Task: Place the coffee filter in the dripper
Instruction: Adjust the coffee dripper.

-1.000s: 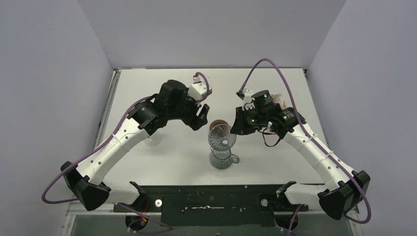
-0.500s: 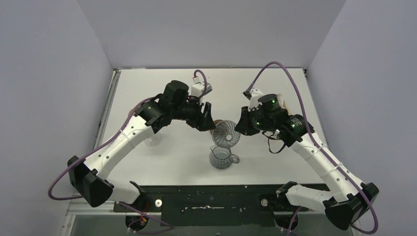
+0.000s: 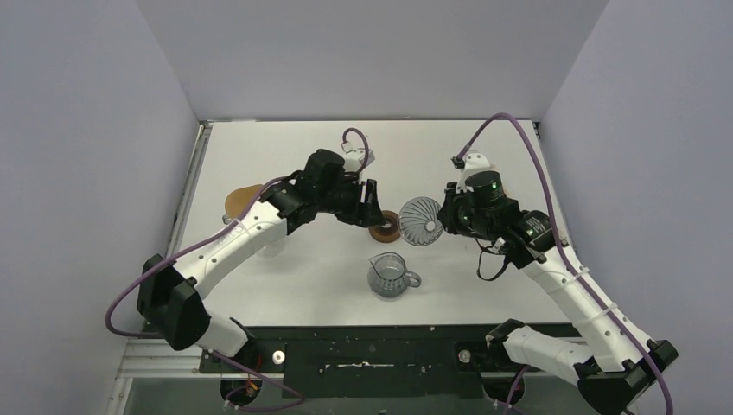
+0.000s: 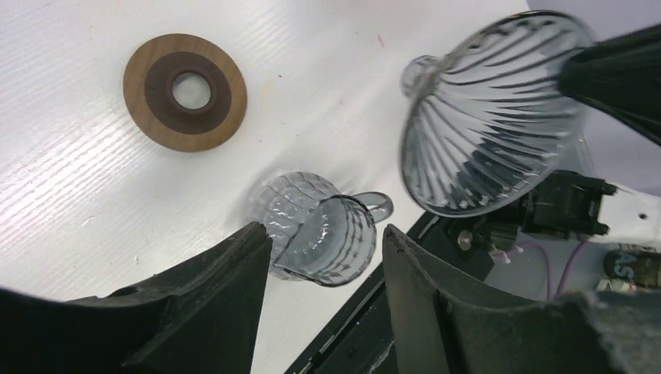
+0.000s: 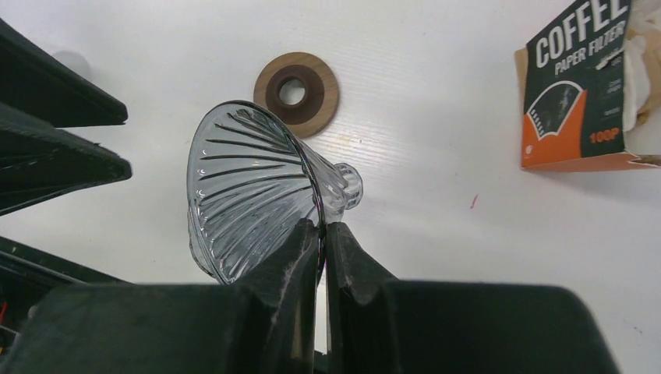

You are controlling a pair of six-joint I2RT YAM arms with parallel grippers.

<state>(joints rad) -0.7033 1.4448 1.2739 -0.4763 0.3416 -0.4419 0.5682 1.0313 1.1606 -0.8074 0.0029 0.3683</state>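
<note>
The dripper [image 3: 420,221], a smoky ribbed see-through cone, hangs tilted on its side in the air. My right gripper [image 3: 442,216] is shut on its rim [image 5: 322,226]. It also shows in the left wrist view [image 4: 491,117]. Its brown ring collar [image 3: 384,227] lies flat on the table on its own [image 5: 323,86] [image 4: 156,125]. My left gripper [image 3: 372,204] is open and empty just left of the dripper, above the collar [image 4: 325,234]. No loose white coffee filter shows; an orange and dark "coffee paper filter" box [image 5: 573,93] lies at the right.
A clear glass jug [image 3: 391,275] with a handle stands in front of the collar, near the table's front edge [image 4: 312,210]. A tan-brown paper cone [image 3: 238,201] lies at the left, behind my left arm. Pale paper [image 5: 643,54] sticks out of the box's open end.
The right gripper has carried the dripper up and to the right, away from above the jug. The left gripper has reached further right, uncovering the tan-brown cone.
</note>
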